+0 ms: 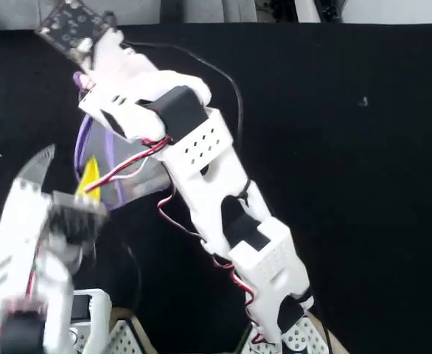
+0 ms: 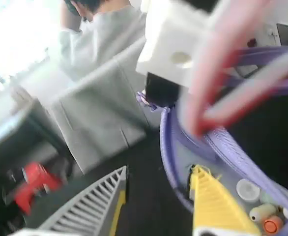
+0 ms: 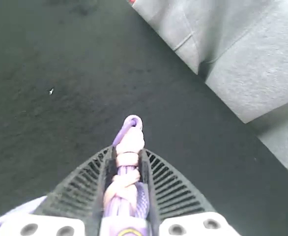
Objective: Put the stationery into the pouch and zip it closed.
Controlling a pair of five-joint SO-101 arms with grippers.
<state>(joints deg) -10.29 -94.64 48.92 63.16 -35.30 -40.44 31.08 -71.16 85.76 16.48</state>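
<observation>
Now right hand (image 3: 128,153) grips the purple pouch (image 2: 227,147).

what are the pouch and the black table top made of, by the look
Pouch: seemingly soft clear plastic, slightly glossy; the small white and orange items inside are visible. Its purple edging looks like woven fabric, with a ribbed weave. Table top: probably matte black cloth or felt, faintly mottled with no shine.

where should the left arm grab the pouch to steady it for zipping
Probably the purple rim of the pouch, coming in from the end opposite the right gripper, which pinches the pouch's purple tip. The rim is a raised band; the clear wall looks limp.
</observation>
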